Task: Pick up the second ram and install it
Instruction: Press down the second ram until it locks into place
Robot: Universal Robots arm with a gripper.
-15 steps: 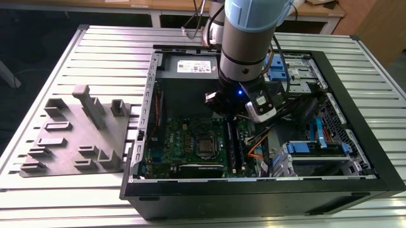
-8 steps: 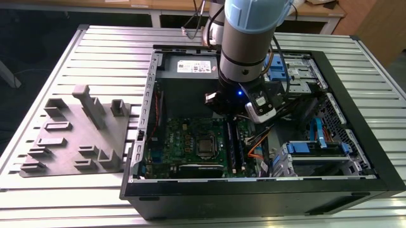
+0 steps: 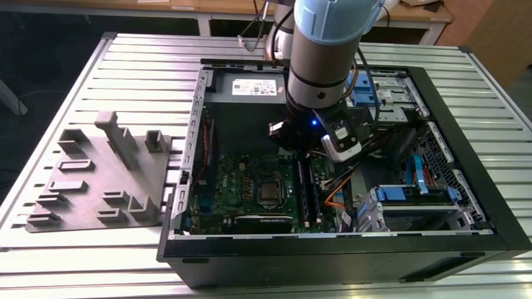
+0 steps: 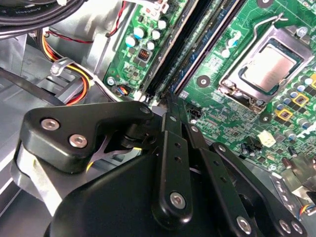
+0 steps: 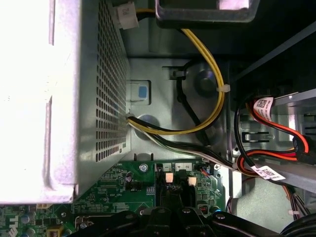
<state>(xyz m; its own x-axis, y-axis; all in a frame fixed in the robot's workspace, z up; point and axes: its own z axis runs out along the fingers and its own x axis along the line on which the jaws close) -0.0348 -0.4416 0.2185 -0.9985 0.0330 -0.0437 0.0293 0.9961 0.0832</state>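
Currently, exterior view: open case [image 3: 196, 124] lying on a slatted table [image 3: 124, 56], arm [image 3: 320, 62] reaching down into it from 12 o'clock; grey fixture [image 3: 99, 180] at 9 o'clock of the case, well apart from the arm; green motherboard [image 3: 249, 180] on the case floor, socket [image 3: 270, 192] near its middle; drive cage [image 3: 412, 199] with blue tabs at 4 o'clock. Second ram [image 3: 304, 187]: dark strip lying along the slots just beside the socket at its 3 o'clock, directly under the arm's wrist. Second wrist view: gripper [image 4: 169, 101] narrow, black fingers [image 4: 173, 143] drawn close together, tips down at the near end of the slots; ram [image 4: 205, 47] runs away from the tips beside the socket [image 4: 269, 64]; whether the tips pinch it cannot be told. First wrist view: perforated power supply [image 5: 74, 98], yellow and black cables [image 5: 207, 74], board edge [image 5: 108, 190].
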